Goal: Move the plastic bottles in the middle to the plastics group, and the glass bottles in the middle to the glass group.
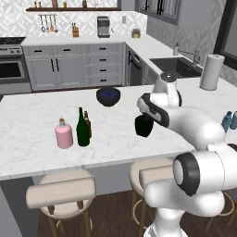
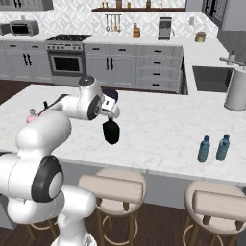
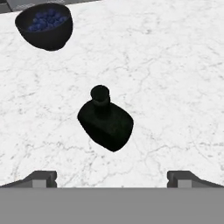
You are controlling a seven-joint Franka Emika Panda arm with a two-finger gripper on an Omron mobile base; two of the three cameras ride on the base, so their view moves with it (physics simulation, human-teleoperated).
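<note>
The squat black bottle (image 3: 106, 122) stands upright on the white marble counter (image 3: 175, 65). My gripper (image 3: 112, 178) hangs open just above it, fingertips (image 3: 41, 178) spread wide, nothing between them. From the base the same black bottle (image 1: 144, 126) (image 2: 111, 132) sits right under the gripper (image 1: 145, 115) (image 2: 111, 119). The tall dark-green wine bottle (image 1: 83, 128) stands at the left beside the pink squat bottle (image 1: 64, 134) and the slim brown bottle (image 1: 87, 123). Two pale-blue bottles (image 2: 204, 149) (image 2: 222, 147) stand side by side at the right.
A dark bowl of blueberries (image 1: 108, 96) (image 3: 43, 27) sits behind the black bottle. A paper towel roll (image 1: 212, 71) and the sink (image 1: 176, 67) are at the far right. Stools (image 1: 60, 192) line the counter's front edge.
</note>
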